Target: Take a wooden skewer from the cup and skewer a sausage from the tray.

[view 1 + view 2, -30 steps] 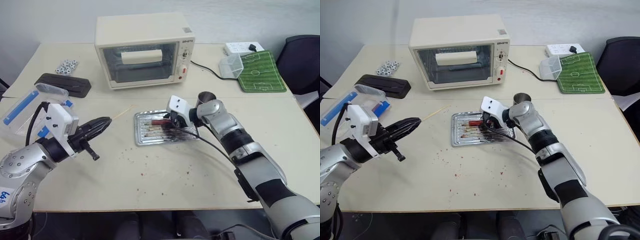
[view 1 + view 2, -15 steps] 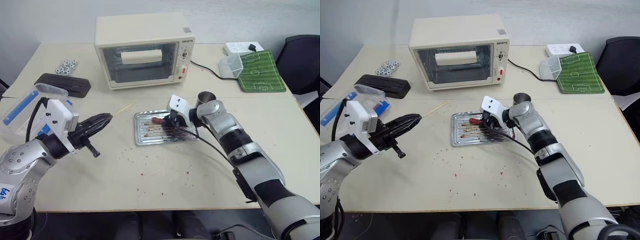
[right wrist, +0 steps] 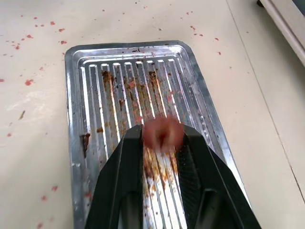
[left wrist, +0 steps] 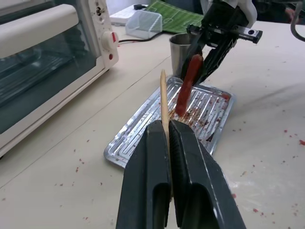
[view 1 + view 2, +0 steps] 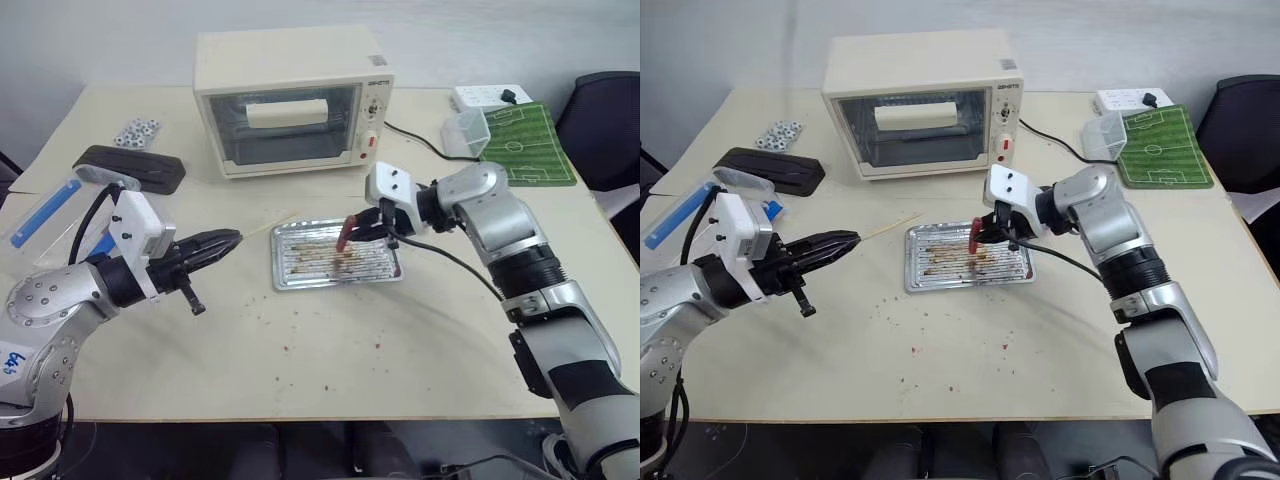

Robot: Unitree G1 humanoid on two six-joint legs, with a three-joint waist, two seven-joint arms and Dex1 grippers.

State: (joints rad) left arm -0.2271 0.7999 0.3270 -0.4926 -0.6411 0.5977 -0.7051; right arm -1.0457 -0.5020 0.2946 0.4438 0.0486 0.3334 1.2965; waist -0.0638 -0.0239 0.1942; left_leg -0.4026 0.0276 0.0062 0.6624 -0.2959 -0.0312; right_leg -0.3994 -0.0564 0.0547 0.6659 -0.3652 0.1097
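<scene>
Hanging nearly upright above the stained tray [image 5: 335, 267], the dark red sausage [image 5: 343, 236] is pinched by the right gripper [image 5: 366, 226], while the left gripper [image 5: 232, 240] clamps the pale skewer [image 5: 268, 226].

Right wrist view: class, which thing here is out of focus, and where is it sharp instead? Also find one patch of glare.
Right wrist view: the sausage, end-on between the right tool fingers, is a soft blur; left wrist view: it hangs crisp above the tray; right wrist view: the tray's rim glints bright at its far corner.
</scene>
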